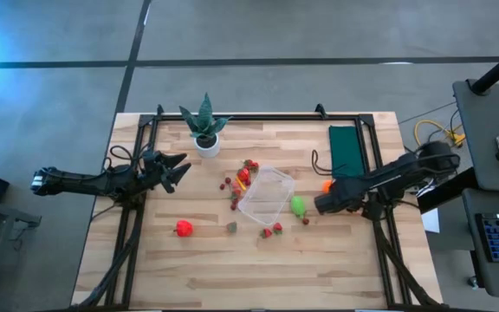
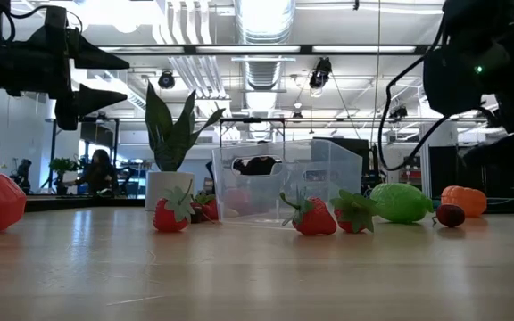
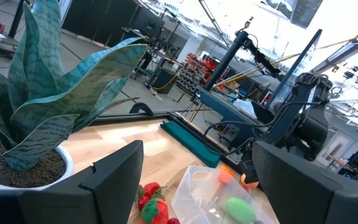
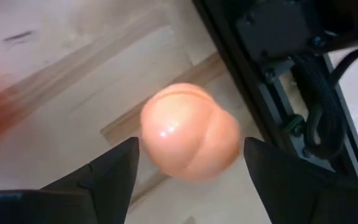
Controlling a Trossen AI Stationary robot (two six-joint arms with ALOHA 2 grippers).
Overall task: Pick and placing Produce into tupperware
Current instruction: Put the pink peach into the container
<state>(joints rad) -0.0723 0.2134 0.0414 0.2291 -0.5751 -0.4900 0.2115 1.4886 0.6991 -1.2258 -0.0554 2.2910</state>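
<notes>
Right gripper (image 4: 188, 180): fingers spread, holding nothing, directly over a pink-orange peach piece (image 4: 190, 132) on the table's right side, near the frame rail (image 4: 241, 74). Peach sits centred between the fingers. Tupperware (image 1: 265, 193): mid-table, toward the left from this gripper. Left gripper (image 1: 180, 171): open, waiting near the potted plant (image 1: 204, 126).

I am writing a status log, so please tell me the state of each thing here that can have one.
tupperware: upright, open on top, looks empty.
left hand: open, raised near the potted plant.
right hand: open, astride the peach piece.
peach piece: on the table, not gripped.
green piece: on the table, outside the tupperware.
potted plant: upright.
</notes>
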